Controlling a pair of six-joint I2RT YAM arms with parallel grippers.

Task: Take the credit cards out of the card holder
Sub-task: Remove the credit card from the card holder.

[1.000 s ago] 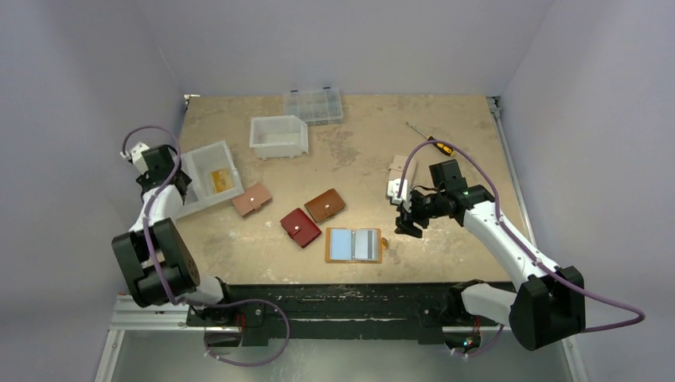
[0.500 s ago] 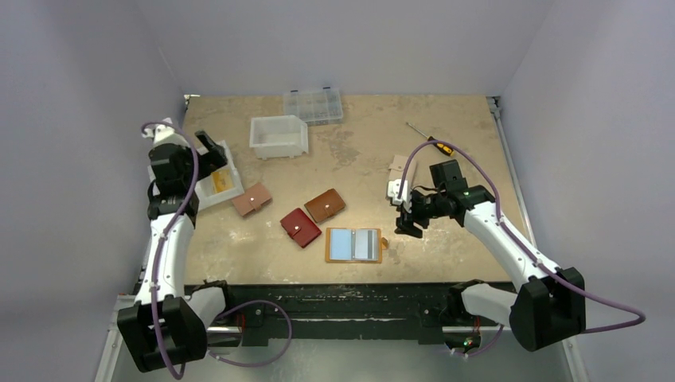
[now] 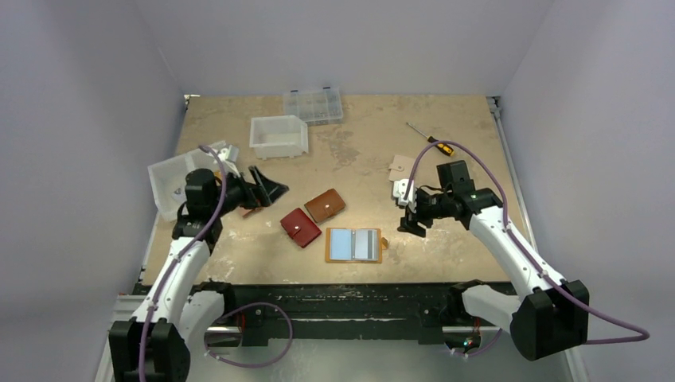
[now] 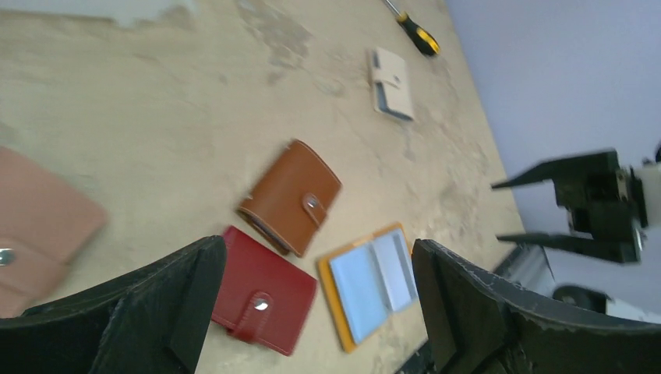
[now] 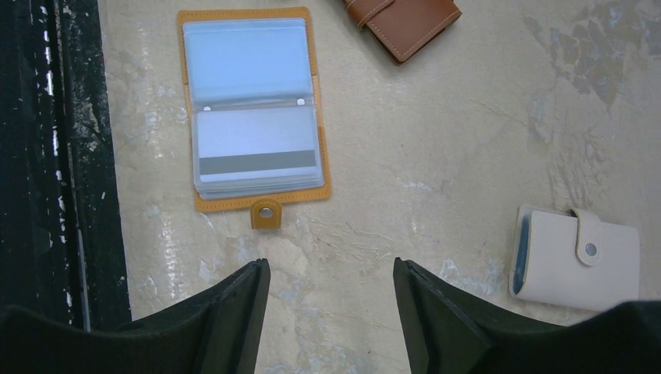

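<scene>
Two grippers, jaws spread and empty, flank an open card holder.
The left gripper (image 3: pixel 269 188) hangs beside a pink wallet (image 4: pixel 39 226), the right gripper (image 5: pixel 329 269) near a cream wallet (image 5: pixel 575 257). Between them, at the table's near edge, the yellow card holder (image 5: pixel 253 204) lies open. Its clear sleeves show a light blue card (image 5: pixel 245 62) and a dark-striped card (image 5: pixel 257 152).

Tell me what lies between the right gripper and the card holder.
Only bare table separates the right gripper from the card holder, seen in the right wrist view.
</scene>
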